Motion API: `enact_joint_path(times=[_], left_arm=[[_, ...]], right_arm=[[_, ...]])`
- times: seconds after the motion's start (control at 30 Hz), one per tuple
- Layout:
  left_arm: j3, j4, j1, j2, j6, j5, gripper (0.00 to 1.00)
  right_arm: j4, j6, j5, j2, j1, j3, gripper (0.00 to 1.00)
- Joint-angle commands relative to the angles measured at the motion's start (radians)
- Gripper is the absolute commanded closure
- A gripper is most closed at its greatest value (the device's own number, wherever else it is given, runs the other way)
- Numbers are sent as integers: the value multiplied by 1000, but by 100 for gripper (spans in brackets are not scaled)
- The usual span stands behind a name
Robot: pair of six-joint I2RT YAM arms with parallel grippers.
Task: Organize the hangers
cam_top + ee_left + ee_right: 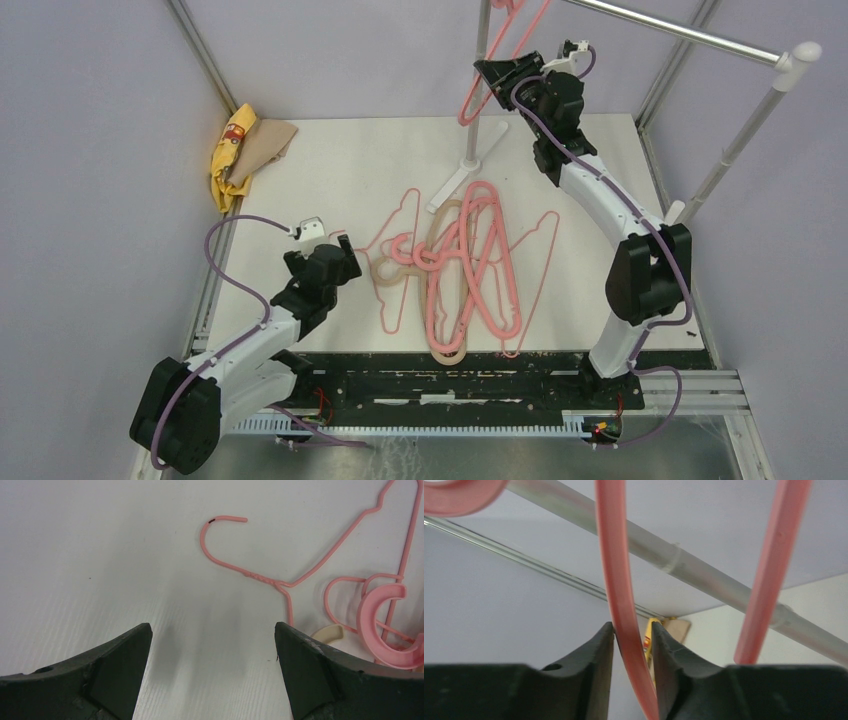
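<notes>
1. The table [340, 170] fills the top view; its near edge lies behind the arm bases.
2. The rail stand [680, 32] rises at the far right. Its bar runs out of the top view, so we cannot see its left end.
3. A heap of hangers [428, 256] lies mid-table, so overlapped that we cannot count them. A thin wire hanger [260, 575] lies at its left edge, and the left wrist view cuts off a beige hook [330, 632].
4. One pink hanger [618, 580] hangs raised near the bar. Its top is cropped, so we cannot tell whether its hook rests on the bar.
5. Yellow and tan cloths [245, 148] are bunched at the far-left corner.
6. The right gripper [633, 630] is opening around that raised hanger's strand.
7. The left gripper [212, 627] is spread wide over bare table, just beside the wire hanger's hook.
</notes>
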Motion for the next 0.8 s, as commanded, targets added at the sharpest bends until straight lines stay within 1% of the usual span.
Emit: enact_joint_path(times=[0.0,0.03,0.07,0.3,0.4,0.43,0.57,0.67,0.77], left_arm=[[47,48,-3,6,33,-23,1],[46,49,-3,7,33,-24,1],[46,50,-3,5,33,-24,1],[42,47,-3,-2,31,-23,1],[40,47,-3,-15,36,-27,1],[38,46,-3,-19,37,-26,1],[38,47,-2,-28,42,-24,1],[42,45,-3,-19,41,-24,1],[43,48,-3,-1,34,-20,1]], right_arm=[[-40,-37,22,-116,-5,-107,51],[-41,-49,21,-134,-6,-123,45],[-45,-65,20,-152,-6,-135,40],[-64,-191,16,-313,-6,-261,14],[-118,-271,19,-419,-5,-324,6],[-147,-299,20,-456,-4,-344,6],[-363,-422,52,-578,32,-414,6],[-479,-506,131,-669,121,-522,10],[-564,-533,248,-725,238,-669,14]])
